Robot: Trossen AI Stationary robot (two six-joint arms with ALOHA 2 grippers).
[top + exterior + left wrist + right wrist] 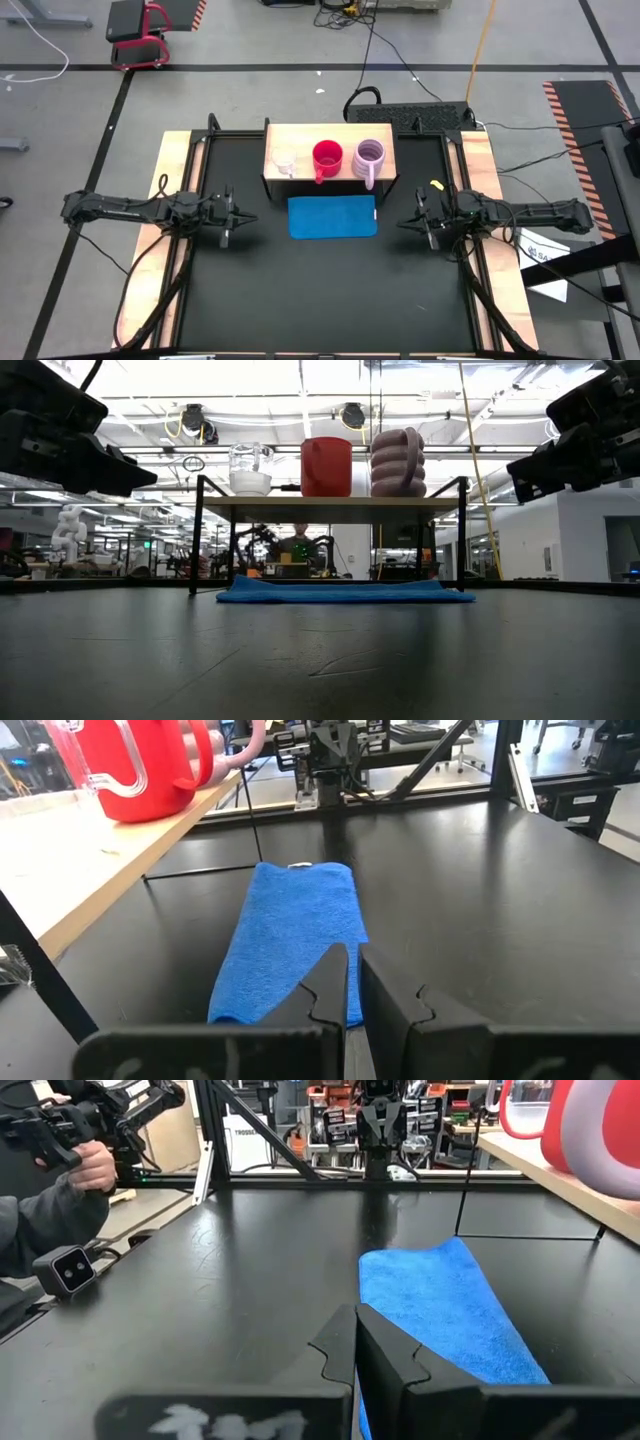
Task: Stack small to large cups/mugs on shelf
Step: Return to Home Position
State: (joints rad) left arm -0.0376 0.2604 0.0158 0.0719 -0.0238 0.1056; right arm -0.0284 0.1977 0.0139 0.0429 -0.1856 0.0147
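Observation:
On the shelf's [300, 132] light wooden top three cups stand upright on their bases in a row. They are a small clear glass cup [285, 160], a red mug [326, 157] and a ribbed lilac mug [369, 157]. The low view shows the glass cup [250, 470], the red mug [327, 466] and the lilac mug [398, 463] side by side. My left gripper [230, 222] hovers shut at the table's left, well clear of the shelf. My right gripper [424, 222] hovers shut at the table's right. Neither gripper holds anything.
A blue mat [333, 217] lies flat on the black table just in front of the shelf, between the two grippers. Beyond the table's front edge, a person's sleeve and hand [60, 1180] hold a dark device. Cables run along the wooden side boards [170, 180].

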